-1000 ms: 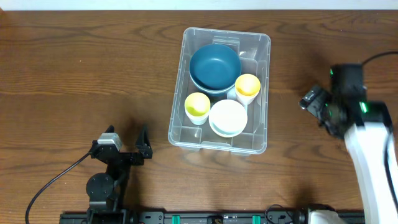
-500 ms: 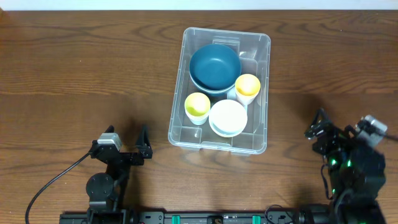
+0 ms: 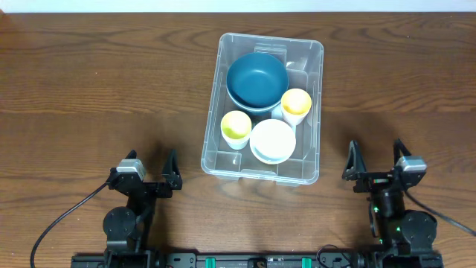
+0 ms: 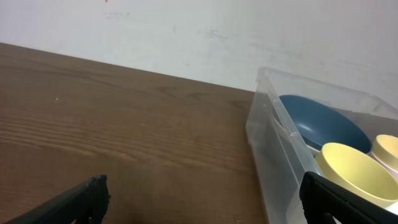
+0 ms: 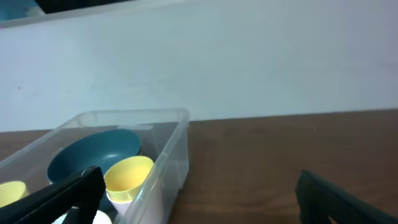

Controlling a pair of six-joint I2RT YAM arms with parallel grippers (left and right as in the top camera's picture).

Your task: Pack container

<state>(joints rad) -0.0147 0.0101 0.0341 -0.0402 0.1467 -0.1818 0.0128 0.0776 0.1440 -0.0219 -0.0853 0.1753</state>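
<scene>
The clear plastic container stands at the table's centre, also in the left wrist view and right wrist view. Inside it are a dark blue bowl, a white bowl and two yellow cups. My left gripper rests open and empty at the front left, apart from the container. My right gripper rests open and empty at the front right, beside the container's right side.
The brown wooden table surrounds the container. A white wall runs behind the table's far edge. A black cable trails from the left gripper's camera.
The right arm has swung up and back from the right of the container to its resting place at the front right. The left arm and the container's contents have not moved.
</scene>
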